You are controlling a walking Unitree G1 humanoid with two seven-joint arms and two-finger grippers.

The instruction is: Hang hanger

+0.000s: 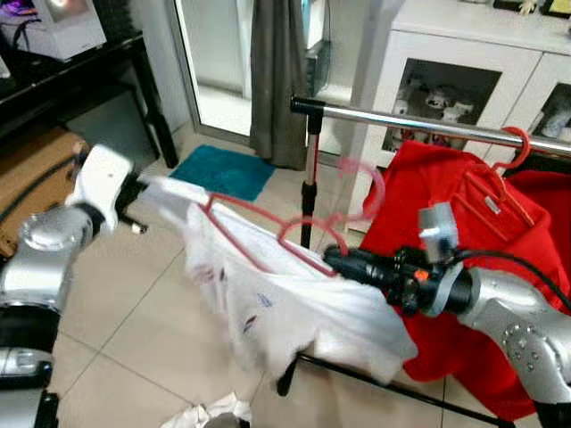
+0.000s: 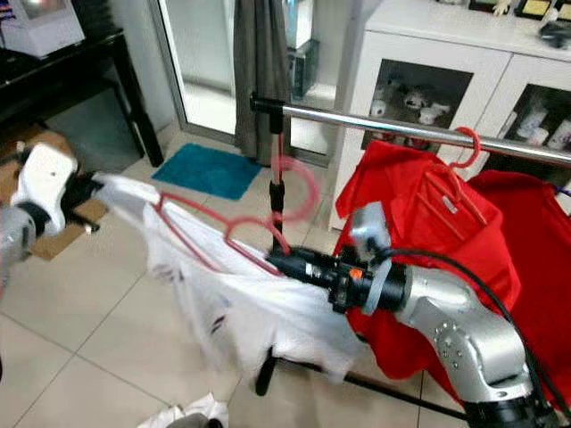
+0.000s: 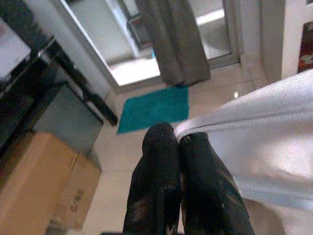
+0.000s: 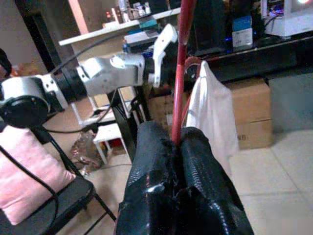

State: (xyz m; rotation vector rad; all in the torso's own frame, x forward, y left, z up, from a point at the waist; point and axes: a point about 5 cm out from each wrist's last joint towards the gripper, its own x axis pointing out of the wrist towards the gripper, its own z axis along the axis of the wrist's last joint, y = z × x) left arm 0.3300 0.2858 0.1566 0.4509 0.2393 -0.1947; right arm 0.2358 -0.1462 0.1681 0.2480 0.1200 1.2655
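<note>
At the far left a black table [image 1: 134,53] carries a white box-shaped device [image 1: 62,27], and a brown cardboard box [image 3: 34,181] sits on the tiled floor below it; faint print on the box's side is too blurred to read. The left gripper [image 3: 178,139] is raised beside this, its two black fingers pressed together on a fold of the white cloth garment [image 1: 294,303], pinching the edge of its neck opening. The garment stretches rightwards in the air between the two arms, draped on a red wire-frame plastic hanger [image 1: 268,236]; small dark and red marks on the fabric cannot be made out as writing. Behind it lie a teal floor mat [image 1: 223,171] and a grey curtain [image 1: 277,80] at a glass door. A crumpled white cloth [image 1: 210,413] lies on the floor near the bottom edge. The hanger's hook [image 1: 366,183], blurred, is just below the chrome horizontal clothes rail [image 1: 419,123] and not on it. The right gripper [image 4: 178,142] has its fingers closed on the hanger's red bar. Further right a red garment [image 1: 464,267] hangs from the rail on a second red hanger [image 1: 513,147]. Behind stands a white glass-door cabinet [image 1: 464,53] holding small figurines [image 1: 437,98], too small to identify.
</note>
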